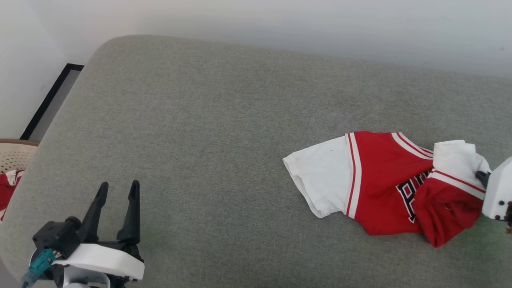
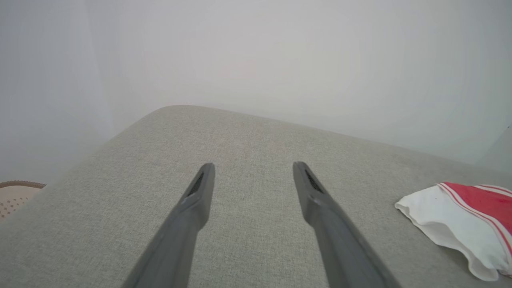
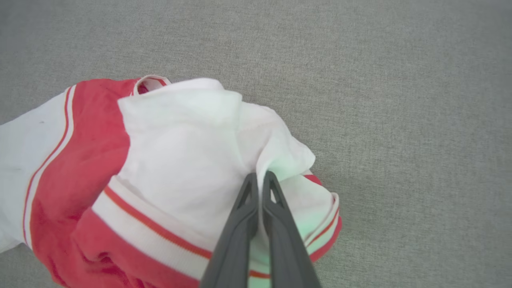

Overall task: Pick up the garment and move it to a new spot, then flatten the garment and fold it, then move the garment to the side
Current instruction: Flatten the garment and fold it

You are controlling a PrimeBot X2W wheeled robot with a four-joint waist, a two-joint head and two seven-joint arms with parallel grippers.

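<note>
The garment [image 1: 380,180] is a red T-shirt with white sleeves. It lies on the right part of a big gray cushion [image 1: 200,120]. There are black letters [image 1: 408,194] with white edges on its chest. The first one looks like a big P. The rest are partly hidden under a fold of red cloth, so the word cannot be read.

In the head view the shirt is stretched out sideways, and its long way goes from left to right. One white sleeve [image 1: 320,180] lies flat and points to the robot's left. Thin red and white stripes mark where this sleeve meets the red part. The other end, on the right, is all bunched up. There the second white sleeve [image 1: 456,156] is folded on top of the red cloth.

The right gripper [image 1: 481,176] is at that bunched end. In the right wrist view its two dark fingers [image 3: 240,224] are pressed together. They pinch a bit of the white sleeve between their tips.

The left gripper [image 1: 119,188] is well apart from the shirt, over the bare left part of the cushion. Its fingers [image 2: 188,216] are spread apart and hold nothing. They point away from the robot, toward the pale wall [image 1: 280,20].

A tan basket [image 1: 14,156] sits past the left edge of the cushion. Some red and white cloth [image 1: 6,190] is in it.
</note>
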